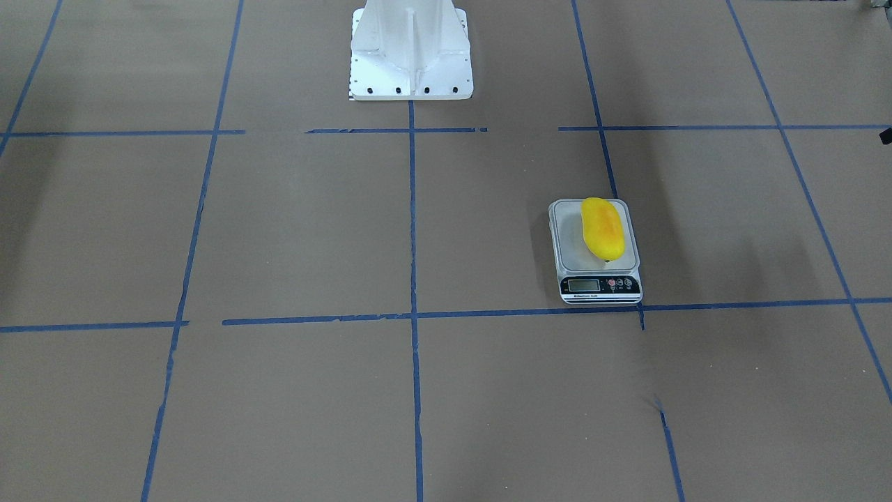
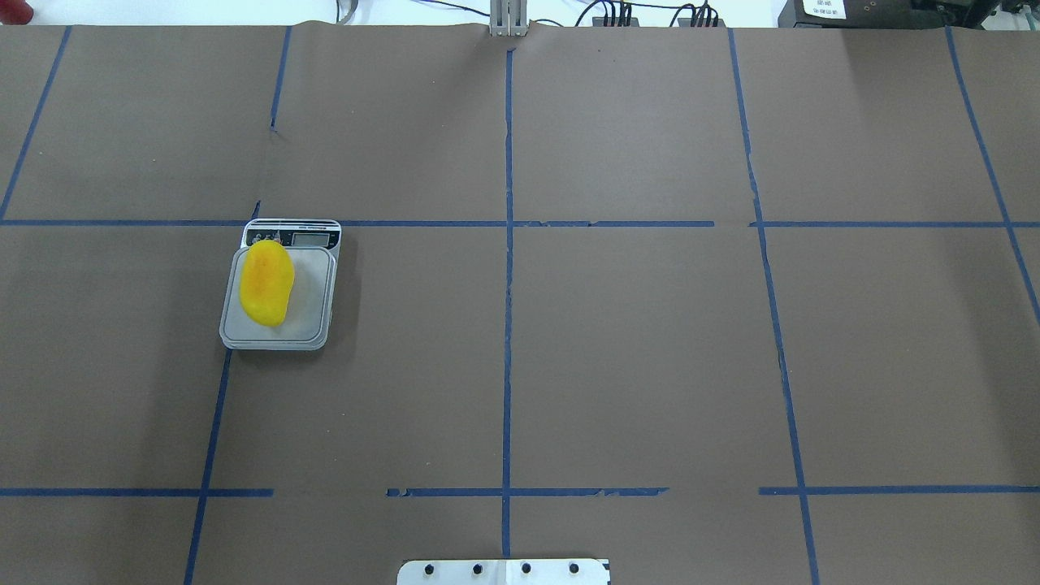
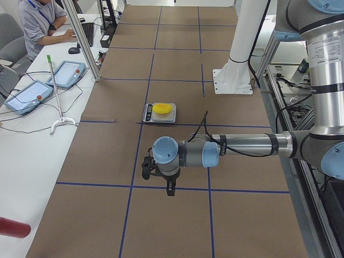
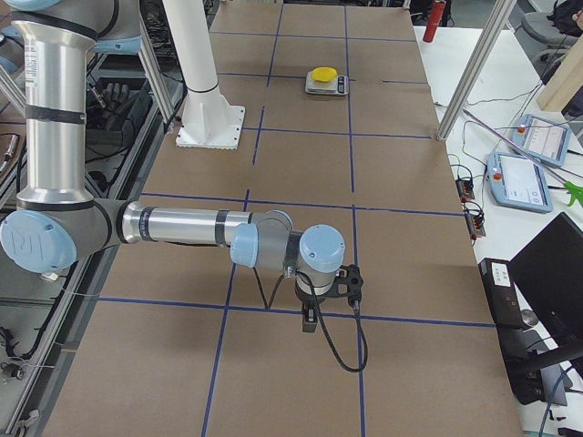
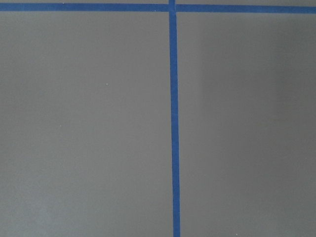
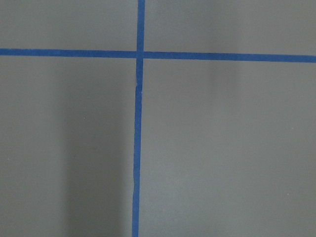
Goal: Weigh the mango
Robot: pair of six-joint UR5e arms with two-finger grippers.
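Left claw, right claw: above the table, well apart from the fruit; whether apart or together, cannot tell. Mango: lying on the scale. Probably light, firm, glossy-slippery; best gripped across its narrow middle.

A robotics lab: brown table gridded with blue tape, teach pendants (two) near a seated operator.
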